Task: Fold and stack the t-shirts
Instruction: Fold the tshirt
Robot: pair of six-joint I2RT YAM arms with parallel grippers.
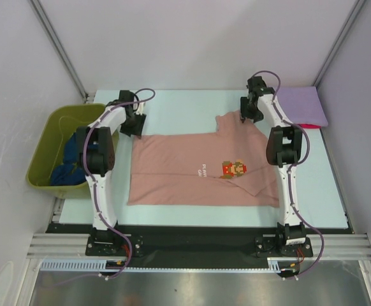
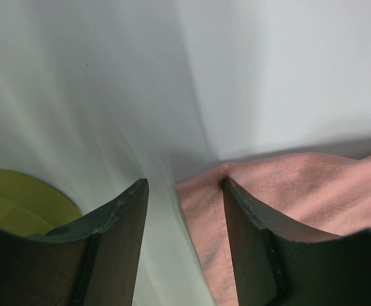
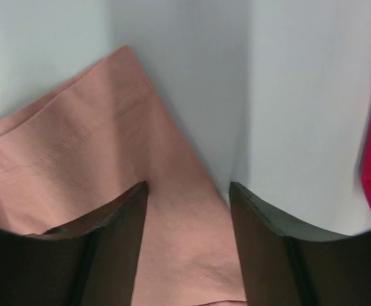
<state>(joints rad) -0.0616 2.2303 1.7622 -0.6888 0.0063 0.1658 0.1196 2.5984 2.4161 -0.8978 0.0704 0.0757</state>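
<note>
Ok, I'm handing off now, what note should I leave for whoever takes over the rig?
Left jaws: open, low at the far-left corner of the salmon-pink shirt, holding nothing.
Right jaws: open over that shirt's far-right corner, cloth beneath them, not gripped.
Things: pink shirt spread mid-table, print up. Lavender shirt folded at the far right, red shirt peeking out from under it. Dark blue shirt bunched in the green tub on the left.
Done: lavender looks folded and stacked on the red.
Left: fold the pink shirt, stack it, then do the blue one.
</note>
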